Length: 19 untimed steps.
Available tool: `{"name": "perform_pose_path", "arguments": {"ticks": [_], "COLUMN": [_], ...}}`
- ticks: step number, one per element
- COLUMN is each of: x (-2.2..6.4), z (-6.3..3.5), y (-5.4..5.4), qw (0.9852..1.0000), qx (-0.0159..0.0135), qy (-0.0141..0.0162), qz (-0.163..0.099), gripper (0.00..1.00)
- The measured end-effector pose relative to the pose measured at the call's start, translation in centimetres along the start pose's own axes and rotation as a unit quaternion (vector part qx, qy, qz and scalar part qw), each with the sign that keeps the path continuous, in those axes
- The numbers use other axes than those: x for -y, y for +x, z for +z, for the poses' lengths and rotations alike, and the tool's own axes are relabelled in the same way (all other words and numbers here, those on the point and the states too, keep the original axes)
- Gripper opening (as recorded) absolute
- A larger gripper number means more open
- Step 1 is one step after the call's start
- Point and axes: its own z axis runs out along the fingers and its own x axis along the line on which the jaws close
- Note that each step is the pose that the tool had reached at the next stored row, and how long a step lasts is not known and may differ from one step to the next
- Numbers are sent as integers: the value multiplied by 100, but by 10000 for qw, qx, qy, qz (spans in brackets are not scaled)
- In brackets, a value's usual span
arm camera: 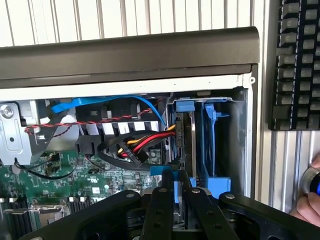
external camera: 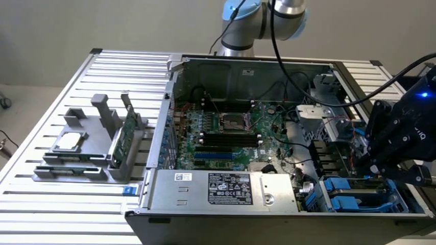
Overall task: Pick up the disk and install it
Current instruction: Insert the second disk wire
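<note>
One open computer case [external camera: 272,153] lies on a slatted metal surface [external camera: 75,209], its motherboard [external camera: 232,132] exposed, as the robot's tool [external camera: 391,163] hangs over the drive bays at the exterior view's right. In the wrist view the tool [arm camera: 181,197] has its dark fingers [arm camera: 161,210] drawn close together on the edge of the disk [arm camera: 186,145], a thin grey slab standing on edge inside a blue-railed drive bay [arm camera: 212,150] at the corner of the case. Just beside the bay, a bundle of red, yellow and black cables [arm camera: 137,145] with a blue ribbon cable [arm camera: 110,102] loops close to the disk's near face, crowding that side of the slot. The case's dark rim [arm camera: 130,55] runs behind the bay. A silver power supply [external camera: 228,188] sits along the case's near wall. Well apart, at the exterior view's left, a grey holder [external camera: 92,148] on the surface carries a small square chip [external camera: 70,143] and an upright green circuit card [external camera: 121,138]. A black keyboard [arm camera: 295,65] lies outside the case, and a person's hand [arm camera: 310,195] rests near it.
</note>
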Motion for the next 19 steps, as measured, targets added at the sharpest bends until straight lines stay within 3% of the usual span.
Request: {"name": "perform_pose_path", "arguments": {"ticks": [2,4,19], "x": [6,12,18], "z": [16,29,135], "y": [-5,-8,-44], "qw": [10000,10000,9999], "qx": [-3,-5,-8], "qy": [-49,-68,-121], "qz": [-4,-5,-10], "gripper": [16,16,16]}}
